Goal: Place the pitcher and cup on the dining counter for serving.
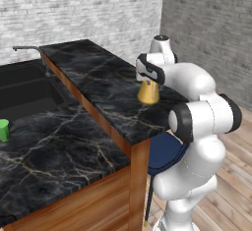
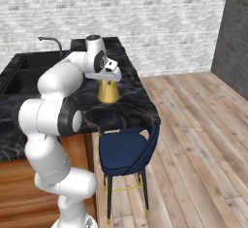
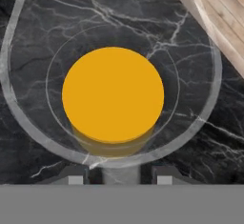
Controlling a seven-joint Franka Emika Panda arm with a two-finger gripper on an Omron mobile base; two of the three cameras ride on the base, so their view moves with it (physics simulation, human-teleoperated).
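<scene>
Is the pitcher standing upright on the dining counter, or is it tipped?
Upright: the pitcher stands on its wide base on the dining counter, narrow rim up under the gripper.

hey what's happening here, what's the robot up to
The white arm's hand is right over the amber pitcher, which stands upright on the raised dining counter near its end. Whether it grips the rim is unclear. The green cup sits on the lower worktop by the sink, not yet moved.
</scene>
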